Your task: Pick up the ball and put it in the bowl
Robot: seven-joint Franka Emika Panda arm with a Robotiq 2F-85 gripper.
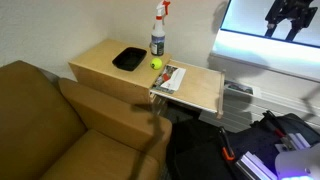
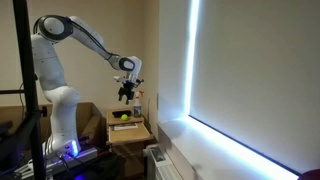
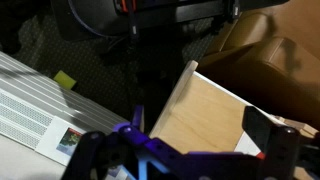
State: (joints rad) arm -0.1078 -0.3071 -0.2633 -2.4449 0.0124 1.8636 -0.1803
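Wrist view shows tool (image 3: 185, 150) wide, empty; we judge the ball (image 1: 156, 64) light, fuzzy, roll-prone: pinch it across its middle.

White rounded arm (image 2: 85, 35), dark joint rings, black pincer (image 2: 127, 95)

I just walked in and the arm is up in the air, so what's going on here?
The robot arm hovers above a small wooden table next to a couch. Its gripper is open and holds nothing. The ball lies on the table close to the spray bottle, just outside the bowl. The bowl looks empty, so the ball has not been picked up yet.
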